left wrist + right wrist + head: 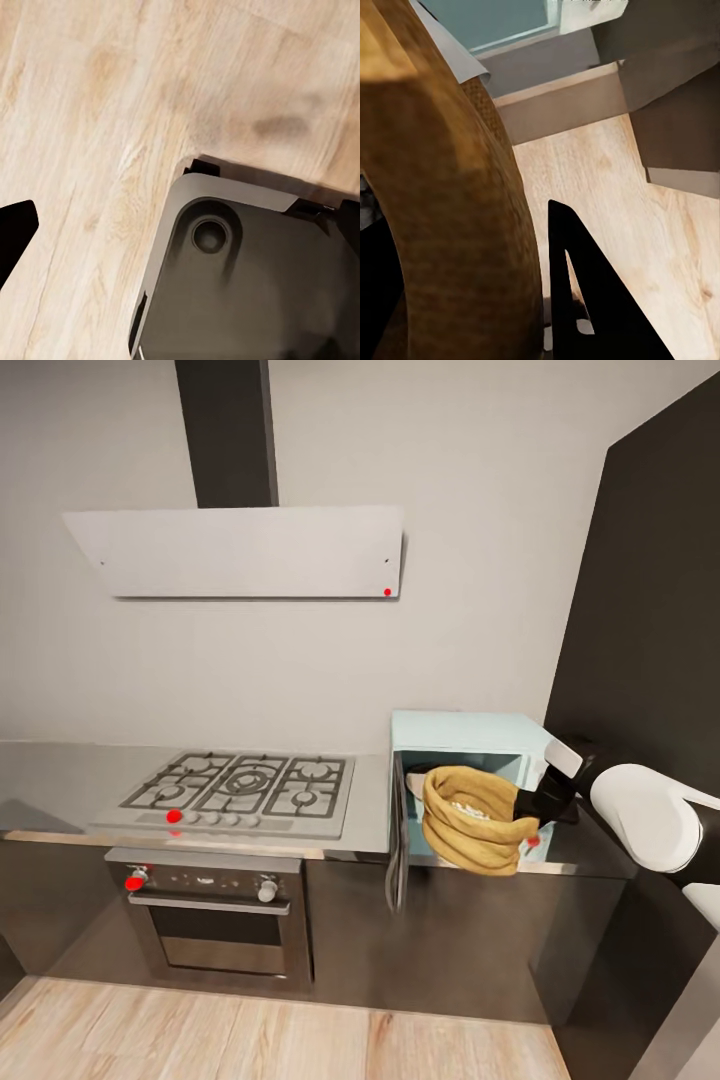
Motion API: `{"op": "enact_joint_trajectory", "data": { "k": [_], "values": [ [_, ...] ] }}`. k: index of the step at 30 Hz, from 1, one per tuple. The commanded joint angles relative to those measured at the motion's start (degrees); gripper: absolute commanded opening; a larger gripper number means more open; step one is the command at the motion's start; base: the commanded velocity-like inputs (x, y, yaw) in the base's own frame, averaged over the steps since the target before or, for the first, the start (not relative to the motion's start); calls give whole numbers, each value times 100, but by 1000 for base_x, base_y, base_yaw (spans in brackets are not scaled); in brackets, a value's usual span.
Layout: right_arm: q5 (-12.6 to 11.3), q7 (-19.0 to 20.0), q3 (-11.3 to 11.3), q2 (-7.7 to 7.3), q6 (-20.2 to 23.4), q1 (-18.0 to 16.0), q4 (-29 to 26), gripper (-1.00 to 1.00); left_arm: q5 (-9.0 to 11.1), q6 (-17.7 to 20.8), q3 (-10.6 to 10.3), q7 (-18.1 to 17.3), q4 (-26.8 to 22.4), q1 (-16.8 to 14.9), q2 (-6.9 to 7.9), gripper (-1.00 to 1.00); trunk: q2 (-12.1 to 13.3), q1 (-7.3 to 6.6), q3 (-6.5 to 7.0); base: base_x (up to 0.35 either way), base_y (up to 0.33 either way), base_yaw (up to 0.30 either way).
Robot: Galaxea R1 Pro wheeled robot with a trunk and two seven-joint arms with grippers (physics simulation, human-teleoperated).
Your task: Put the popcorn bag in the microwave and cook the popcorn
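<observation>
The mint-blue microwave [470, 735] stands on the grey countertop [60, 780], right of the hob, with its door [397, 850] swung open to the left. The tan-orange popcorn bag [470, 830] hangs tilted at the microwave's opening, its lower part out past the counter's front edge. Whitish popcorn [468, 809] shows in its mouth. My right gripper [528, 822] is shut on the bag's right rim. In the right wrist view the bag's rolled rim [450, 187] sits between the black fingers [585, 300]. My left gripper [182, 225] hangs over the floor, fingertips [15, 232] wide apart, open.
A gas hob [245, 785] lies left of the microwave, with a steel oven [215, 915] below it and a range hood [240, 550] above. A dark tall cabinet [650, 610] closes off the right side. The robot's base [247, 285] rests on the wood floor [250, 1040].
</observation>
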Motion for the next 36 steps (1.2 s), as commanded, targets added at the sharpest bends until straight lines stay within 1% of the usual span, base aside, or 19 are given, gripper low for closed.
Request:
{"op": "enact_joint_trajectory", "data": {
  "k": [1, 3, 8, 16, 36],
  "values": [
    [-11, -57, -52, -4, 2, -9, 4, -100, 0, -20, 8, 3, 5, -5, 0, 100, -8, 2, -10, 2, 0, 0],
    [-9, -57, -52, -8, -2, -7, 0, -100, 1, -20, 8, 5, 5, -5, 0, 100, -8, 2, -10, 23, 0, 0],
    [-8, -57, -52, -10, -7, -11, -11, -100, -2, -20, 8, 4, 5, -5, 0, 100, -8, 2, -10, 200, 0, 0],
    [-11, -57, -52, -10, -7, -8, -13, -100, 0, -20, 8, 4, 5, -5, 0, 100, -8, 2, -10, 24, 0, 0],
    [-9, -56, -52, -10, -7, -10, -22, -100, 1, -18, 8, 6, 5, -5, 0, 100, -8, 2, -10, 159, 0, 0]
  ]
}}
